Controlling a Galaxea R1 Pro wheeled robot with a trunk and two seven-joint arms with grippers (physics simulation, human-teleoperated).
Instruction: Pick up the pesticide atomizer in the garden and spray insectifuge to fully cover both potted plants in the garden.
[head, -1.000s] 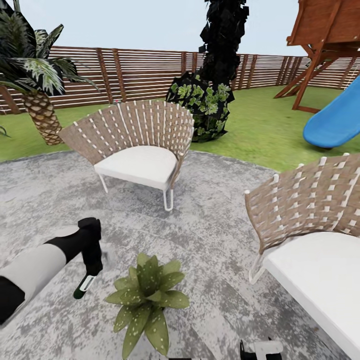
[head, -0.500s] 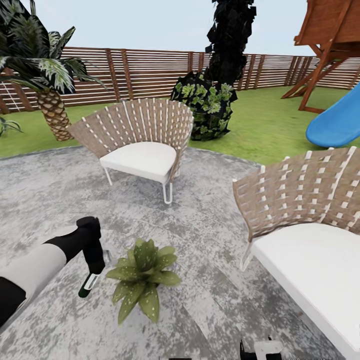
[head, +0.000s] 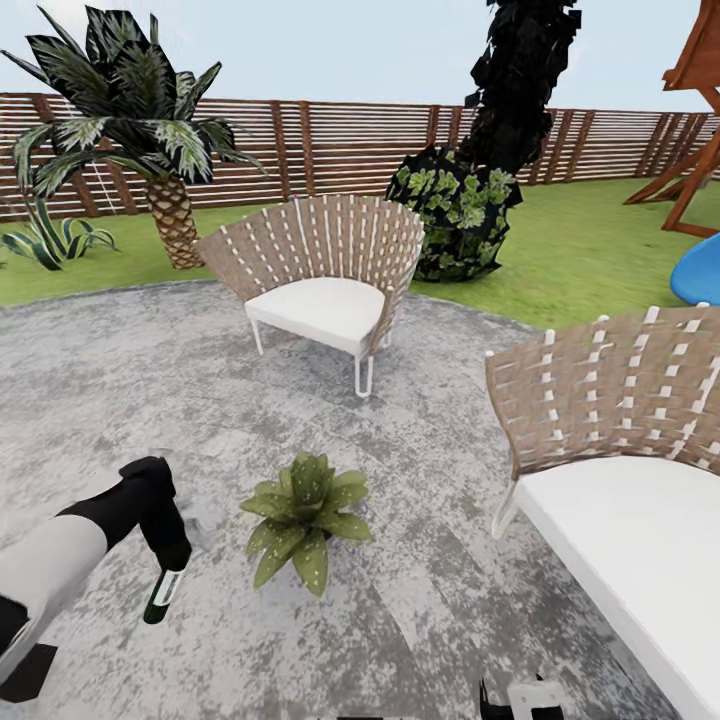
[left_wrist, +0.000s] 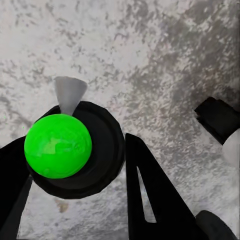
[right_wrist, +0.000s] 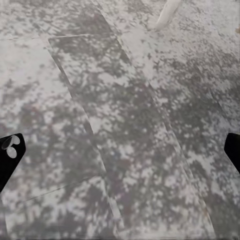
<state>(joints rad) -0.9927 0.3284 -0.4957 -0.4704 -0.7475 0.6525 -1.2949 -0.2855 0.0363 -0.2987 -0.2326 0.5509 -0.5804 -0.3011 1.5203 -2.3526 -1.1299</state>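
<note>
My left gripper (head: 165, 540) hangs low over the speckled patio (head: 420, 600) of the garden, shut on the pesticide atomizer (head: 160, 597), a slim dark bottle with a white label that points down. In the left wrist view the atomizer (left_wrist: 95, 150) is a black round body with a bright green ball and a small grey cone, held between the dark fingers (left_wrist: 145, 190) of the left gripper (left_wrist: 75, 167). One potted plant (head: 305, 512), a rosette of broad green leaves, stands on the patio just right of the bottle, apart from it. My right gripper (right_wrist: 120, 152) is open above bare paving.
A woven chair (head: 325, 265) with a white seat stands behind the plant, and a second chair (head: 620, 470) is close at the right. A palm (head: 165, 130), a striped spiky plant (head: 50, 240), a dark bush (head: 460, 210), the slatted fence (head: 330, 140) and a blue slide (head: 700, 270) ring the lawn.
The whole view has swung left and pulled back. The plant now sits higher in the picture and a little farther from the held bottle. The left gripper still holds the atomizer.
</note>
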